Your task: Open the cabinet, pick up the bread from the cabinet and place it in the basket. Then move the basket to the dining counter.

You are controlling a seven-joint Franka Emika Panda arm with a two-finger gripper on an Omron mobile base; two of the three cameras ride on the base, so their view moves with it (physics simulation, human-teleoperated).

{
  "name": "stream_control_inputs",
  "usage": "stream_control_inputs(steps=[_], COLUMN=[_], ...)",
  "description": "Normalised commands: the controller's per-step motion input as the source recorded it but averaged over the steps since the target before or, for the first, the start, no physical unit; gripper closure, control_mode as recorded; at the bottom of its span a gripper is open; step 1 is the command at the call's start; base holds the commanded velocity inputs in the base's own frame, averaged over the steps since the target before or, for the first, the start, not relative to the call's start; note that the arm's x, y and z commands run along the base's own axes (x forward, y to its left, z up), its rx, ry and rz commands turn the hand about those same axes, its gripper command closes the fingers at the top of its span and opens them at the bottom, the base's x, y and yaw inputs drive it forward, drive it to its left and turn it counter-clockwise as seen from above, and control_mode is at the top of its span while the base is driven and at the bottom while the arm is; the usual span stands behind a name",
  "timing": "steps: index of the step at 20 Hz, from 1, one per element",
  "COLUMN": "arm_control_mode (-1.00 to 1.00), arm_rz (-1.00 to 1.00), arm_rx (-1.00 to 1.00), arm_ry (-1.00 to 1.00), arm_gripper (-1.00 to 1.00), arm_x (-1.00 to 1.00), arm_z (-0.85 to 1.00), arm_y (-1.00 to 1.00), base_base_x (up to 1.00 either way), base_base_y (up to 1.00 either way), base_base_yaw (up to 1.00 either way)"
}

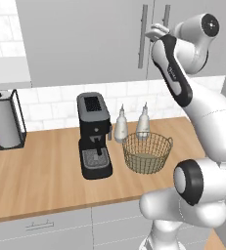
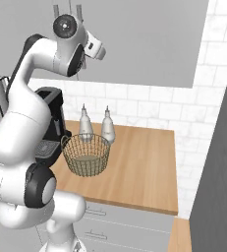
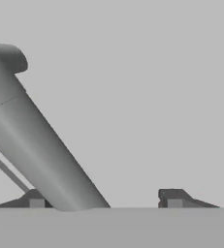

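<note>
Cabinet (image 1: 85, 39) doors shut above the desk as the pincer (image 3: 104, 201) straddles a bar handle (image 3: 40, 155).

From left: a paper-towel holder (image 1: 4, 119), a black coffee machine (image 1: 94, 134), two bottles (image 1: 121, 124) and the tan wire basket (image 1: 147, 152) stand on the wooden desk (image 1: 36, 171); above, the arm reaches up to the cabinet's long vertical handles. In the hand view the pincer's tips sit apart, the handle between them and hard against one tip, not yet clamped. The bread is presumably behind the doors. The rigid, smooth bar looks slippery; a hold near mid-length, squared up, should swing the light door without twisting.
</note>
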Motion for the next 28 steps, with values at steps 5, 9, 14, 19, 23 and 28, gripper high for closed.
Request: stream_control_inputs(steps=[5,9,14,19,23,28], arm_control_mode=[-1.00,-1.00,-1.00,-1.00,-1.00,-1.00], arm_rz=[-0.07,-0.09,-0.09,-0.09,-0.08,-0.08], arm_rx=[0.00,0.01,0.04,0.05,0.07,0.10], arm_ry=[-0.03,0.00,0.00,0.00,0.00,0.00], arm_gripper=[1.00,1.00,1.00,1.00,1.00,1.00], arm_x=[0.48,-0.37,-1.00,-1.00,-1.00,-1.00], arm_z=[-0.12,0.06,0.27,0.33,0.45,0.52], arm_y=[0.03,-0.43,-0.85,-0.98,-0.99,-0.99], base_base_x=[0.00,0.00,0.00,0.00,0.00,0.00], base_base_y=[0.00,0.00,0.00,0.00,0.00,0.00], base_base_yaw=[0.00,0.00,0.00,0.00,0.00,0.00])
